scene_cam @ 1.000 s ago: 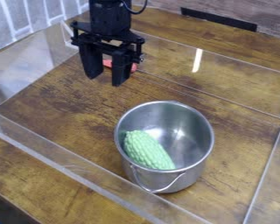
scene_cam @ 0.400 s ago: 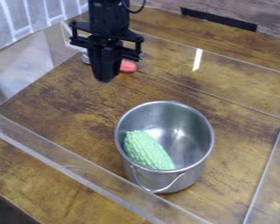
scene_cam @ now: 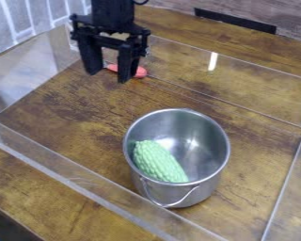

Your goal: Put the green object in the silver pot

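The green object (scene_cam: 157, 161), light green and bumpy, lies inside the silver pot (scene_cam: 211, 133) against its left wall. The pot stands upright at the lower middle of the wooden table, its wire handle hanging at the front. My gripper (scene_cam: 106, 72) hangs pointing down at the upper left, well away from the pot. Its two black fingers stand apart with nothing between them.
A small red object (scene_cam: 138, 71) lies on the table just behind and right of my gripper. Clear plastic walls (scene_cam: 65, 174) fence the wooden table (scene_cam: 78, 118) on all sides. A dark bar (scene_cam: 235, 18) sits at the far back.
My fingers were apart a second ago, closed together empty, and now stand apart again. The gripper has hardly shifted. The pot and the green object have not moved.
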You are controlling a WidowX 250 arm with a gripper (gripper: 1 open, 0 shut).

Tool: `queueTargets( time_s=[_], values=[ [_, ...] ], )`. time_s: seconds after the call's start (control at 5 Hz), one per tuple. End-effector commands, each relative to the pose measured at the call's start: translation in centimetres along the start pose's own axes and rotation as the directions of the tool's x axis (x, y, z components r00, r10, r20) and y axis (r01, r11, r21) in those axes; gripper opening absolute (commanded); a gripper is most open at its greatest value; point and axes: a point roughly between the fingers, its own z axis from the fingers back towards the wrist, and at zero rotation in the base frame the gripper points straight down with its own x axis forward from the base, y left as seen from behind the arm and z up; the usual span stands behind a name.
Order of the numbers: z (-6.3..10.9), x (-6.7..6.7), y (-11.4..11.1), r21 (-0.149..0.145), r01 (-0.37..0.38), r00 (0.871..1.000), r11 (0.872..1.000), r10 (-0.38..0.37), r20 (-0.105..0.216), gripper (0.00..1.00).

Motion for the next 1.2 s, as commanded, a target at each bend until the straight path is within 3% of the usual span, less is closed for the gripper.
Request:
queueTargets(
  time_s=[0.0, 0.2, 0.4, 0.6, 0.8, 1.0],
  values=[
    [1.8, 1.3, 1.1, 0.0, -0.033, 0.998, 0.999, 0.033, 0.053, 0.0],
    [1.7, 0.2, 0.5, -0.005, -0.114, 0.993, 0.993, 0.114, 0.039, 1.0],
    [1.6, -0.7, -0.1, -0.011, -0.177, 0.984, 0.984, 0.177, 0.024, 1.0],
    [1.1, -1.2, 0.2, -0.017, -0.14, 0.99, 0.99, 0.14, 0.027, 0.0],
    [0.6, -1.3, 0.7, -0.016, -0.138, 0.99, 0.99, 0.138, 0.03, 0.0],
    [1.5, -1.0, 0.6, -0.017, -0.051, 0.997, 0.999, 0.052, 0.049, 1.0]
  ],
)
